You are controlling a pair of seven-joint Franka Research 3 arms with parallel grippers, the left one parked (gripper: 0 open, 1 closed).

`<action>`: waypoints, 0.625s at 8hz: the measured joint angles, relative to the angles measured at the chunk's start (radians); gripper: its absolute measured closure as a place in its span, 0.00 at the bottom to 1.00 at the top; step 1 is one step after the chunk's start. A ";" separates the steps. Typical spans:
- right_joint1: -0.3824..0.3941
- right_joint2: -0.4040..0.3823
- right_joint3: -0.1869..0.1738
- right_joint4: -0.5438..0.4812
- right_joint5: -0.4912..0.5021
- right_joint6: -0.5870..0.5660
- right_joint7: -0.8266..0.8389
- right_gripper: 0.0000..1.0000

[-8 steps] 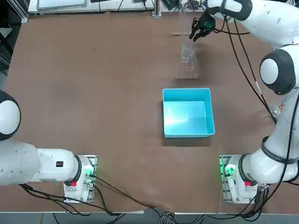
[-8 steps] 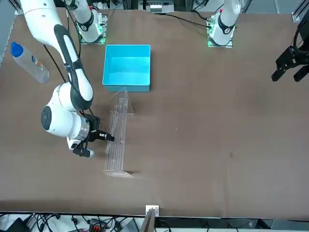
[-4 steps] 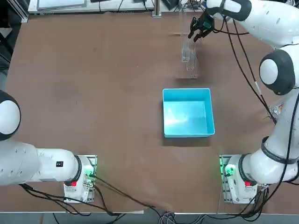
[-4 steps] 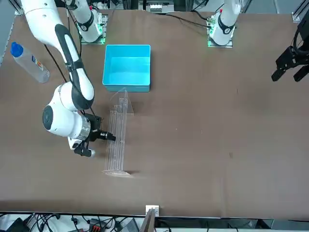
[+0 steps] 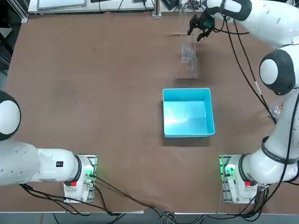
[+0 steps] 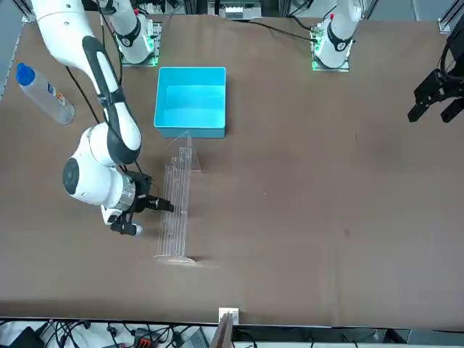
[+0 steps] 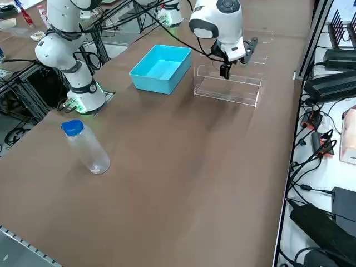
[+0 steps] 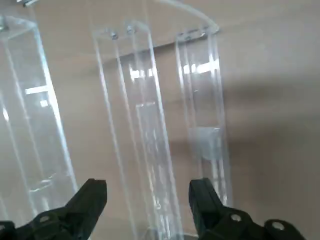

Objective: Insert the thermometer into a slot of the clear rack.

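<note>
Clear rack, glossy thin acrylic rails

glossy white rounded arm with dark grey joint bands, black cables, black fingers, green-lit base.

Brown worktop, evenly lit. Black cables and power bricks on a pale shelf beside one edge; metal frame and more cables past another.

Bright, even overhead light (soft shadows), with glare on the clear rack.
</note>
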 joint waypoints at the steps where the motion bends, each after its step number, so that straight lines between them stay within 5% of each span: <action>1: -0.007 -0.009 -0.005 0.004 -0.037 -0.010 0.000 0.00; 5: -0.067 -0.132 -0.014 0.020 -0.207 -0.158 0.000 0.00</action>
